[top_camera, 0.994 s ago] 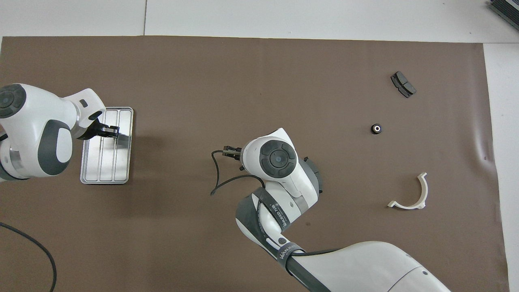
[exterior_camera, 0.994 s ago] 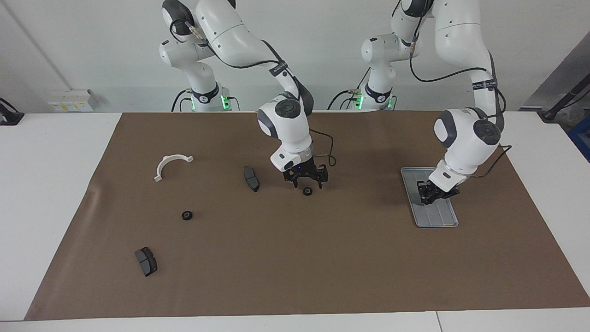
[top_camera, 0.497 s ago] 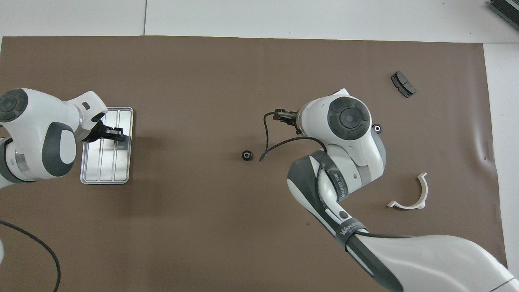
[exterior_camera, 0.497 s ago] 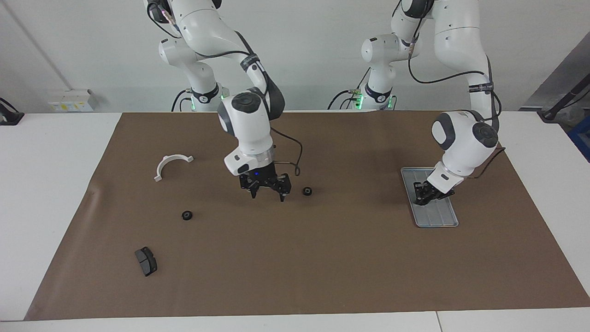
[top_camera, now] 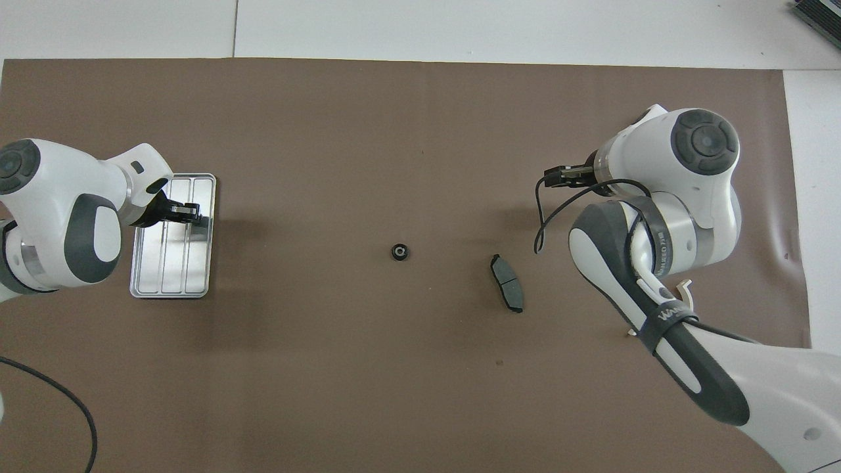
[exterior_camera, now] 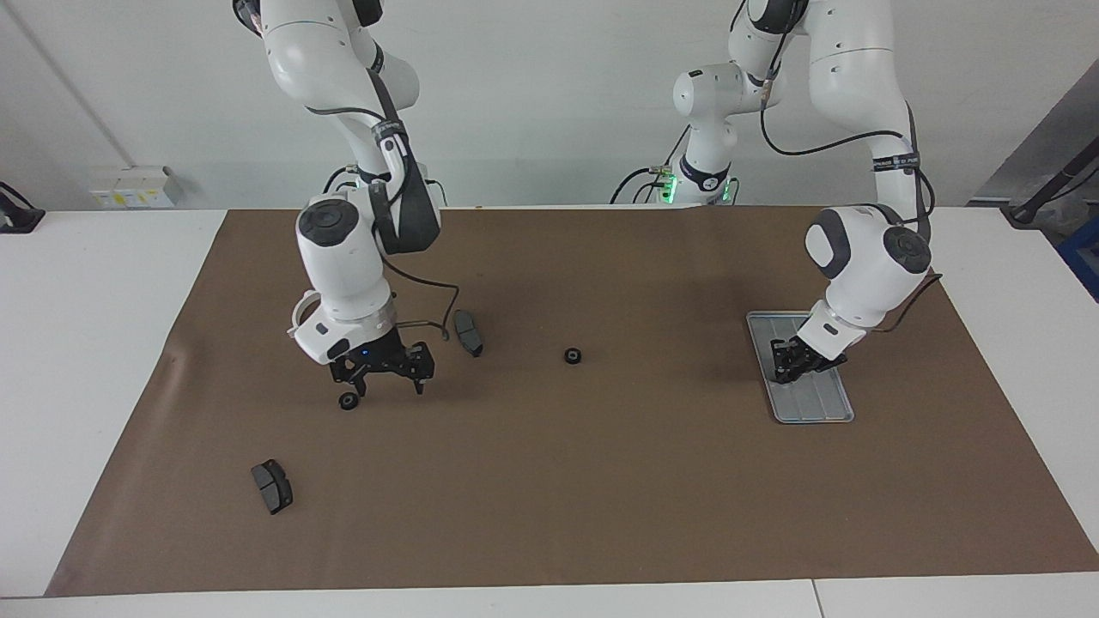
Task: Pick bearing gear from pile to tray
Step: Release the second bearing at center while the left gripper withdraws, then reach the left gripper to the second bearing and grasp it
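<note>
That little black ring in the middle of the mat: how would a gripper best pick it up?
Probably straight from above, pinching the outer rim across its width. The black ring lies flat on the brown mat, hole upward, with nothing beside it, so any side seems equally good.

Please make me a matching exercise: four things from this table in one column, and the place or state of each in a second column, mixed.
1. left gripper
2. right gripper
3. flat silver-grey metal tray
4. small black round ring at mid-mat

a. lies with no gripper over it
b. open, above another black ring
c. on the brown mat, at the left arm's end
d. over the tray

Pairs: 1-d, 2-b, 3-c, 4-a
</note>
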Robot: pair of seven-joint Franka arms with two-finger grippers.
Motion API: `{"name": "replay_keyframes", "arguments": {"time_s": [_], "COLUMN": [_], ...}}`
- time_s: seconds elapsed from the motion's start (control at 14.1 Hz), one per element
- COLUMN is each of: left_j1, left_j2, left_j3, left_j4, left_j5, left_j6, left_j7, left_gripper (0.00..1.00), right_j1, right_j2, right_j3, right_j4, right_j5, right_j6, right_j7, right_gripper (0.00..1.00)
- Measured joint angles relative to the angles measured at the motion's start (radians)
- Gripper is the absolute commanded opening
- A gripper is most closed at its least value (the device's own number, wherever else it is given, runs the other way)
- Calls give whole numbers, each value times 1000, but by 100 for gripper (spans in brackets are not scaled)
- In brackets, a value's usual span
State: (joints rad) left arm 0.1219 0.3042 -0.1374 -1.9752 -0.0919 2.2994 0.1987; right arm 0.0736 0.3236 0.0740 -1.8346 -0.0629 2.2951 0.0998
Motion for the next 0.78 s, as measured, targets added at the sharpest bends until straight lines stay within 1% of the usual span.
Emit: {"name": "replay_keyframes", "arguments": {"time_s": [0.07, 0.21, 0.36, 0.5, 0.64, 0.71, 0.78], "left_j1": [0, 0, 0, -15, -63, -98, -137], "left_j2": [-1, -2, -2, -2, -3, -3, -4], "left_j3": [0, -1, -3, -10, -15, -17, -17], "left_j4": [16, 39, 50, 66, 84, 91, 96], "left_j5": [0, 0, -1, -7, -8, -8, -8], "left_j6": [-20, -46, -54, -55, -55, -55, -55], "left_j7": [0, 0, -1, -49, -162, -231, -304], "left_gripper": [44, 45, 42, 39, 37, 36, 35], "right_j1": [-26, -75, -109, -117, -116, -116, -116], "right_j2": [1, 3, 16, 43, 60, 64, 67], "right_j3": [0, 0, 0, 1, 8, 9, 9], "right_j4": [-7, -23, -32, -37, -49, -61, -73], "right_j5": [0, 0, 0, 0, 0, 0, 0], "right_j6": [-6, -10, -9, -6, 6, 18, 37], "right_j7": [-77, -229, -323, -344, -344, -344, -344], "right_gripper": [100, 100, 100, 100, 100, 98, 94]}}
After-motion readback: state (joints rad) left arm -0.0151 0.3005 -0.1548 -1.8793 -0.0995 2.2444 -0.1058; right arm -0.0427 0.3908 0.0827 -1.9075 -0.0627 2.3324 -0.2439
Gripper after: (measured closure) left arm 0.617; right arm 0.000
